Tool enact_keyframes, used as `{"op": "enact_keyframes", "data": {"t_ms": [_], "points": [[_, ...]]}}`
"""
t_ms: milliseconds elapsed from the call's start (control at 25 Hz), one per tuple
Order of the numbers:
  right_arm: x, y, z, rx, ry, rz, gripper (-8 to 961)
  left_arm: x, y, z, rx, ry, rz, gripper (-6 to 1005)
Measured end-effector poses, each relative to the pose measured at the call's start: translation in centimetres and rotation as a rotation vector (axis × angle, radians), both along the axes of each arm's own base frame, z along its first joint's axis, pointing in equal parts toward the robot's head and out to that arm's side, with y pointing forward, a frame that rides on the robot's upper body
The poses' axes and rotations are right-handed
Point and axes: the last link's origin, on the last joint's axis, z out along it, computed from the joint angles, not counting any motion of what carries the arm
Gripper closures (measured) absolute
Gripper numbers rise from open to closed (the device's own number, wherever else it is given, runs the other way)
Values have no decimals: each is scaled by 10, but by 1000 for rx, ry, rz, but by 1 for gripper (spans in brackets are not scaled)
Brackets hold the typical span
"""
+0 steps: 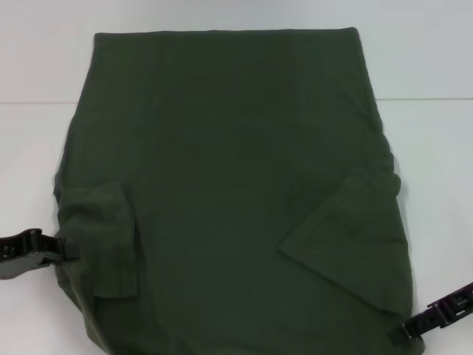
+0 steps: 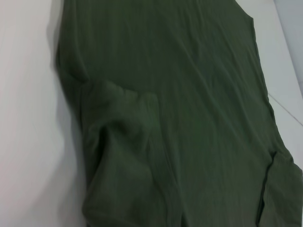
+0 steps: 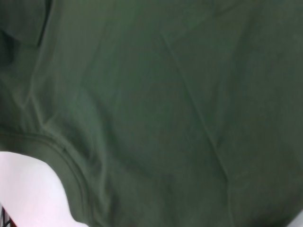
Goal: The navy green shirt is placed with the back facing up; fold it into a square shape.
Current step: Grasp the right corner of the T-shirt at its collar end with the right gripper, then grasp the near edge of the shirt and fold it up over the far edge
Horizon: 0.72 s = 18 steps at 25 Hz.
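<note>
The navy green shirt [image 1: 222, 185] lies flat on the white table [image 1: 429, 59], plain side up, with no lettering showing. Both sleeves are folded inward onto the body: the left sleeve [image 1: 107, 237] and the right sleeve [image 1: 355, 237]. My left gripper [image 1: 59, 249] sits at the shirt's left edge, beside the folded sleeve. At the shirt's near right corner is my right gripper [image 1: 409, 328]. The left wrist view shows the shirt [image 2: 189, 94] and its folded sleeve [image 2: 123, 127]. Green fabric [image 3: 165, 94] and a stitched hem [image 3: 61, 156] fill the right wrist view.
The white table shows bare on both sides of the shirt and behind it. A seam line [image 1: 421, 98] runs across the table top at the back. The shirt's near edge runs out of the head view.
</note>
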Motion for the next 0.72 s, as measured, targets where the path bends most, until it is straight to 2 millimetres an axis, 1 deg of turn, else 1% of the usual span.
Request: {"op": "enact_keyframes", "data": {"t_ms": [280,680,720], "points": [[-9,2,-2,1,42,2,335,1,1,-1,-1,-2,-1,993],[-4,-1,-1,-2,42,-27,379,1,1,-1,-2,-2,-1,994],[-4,-1,-1,-1,41,-27,461,1,1,-1,-2,-3,-1,994]]}}
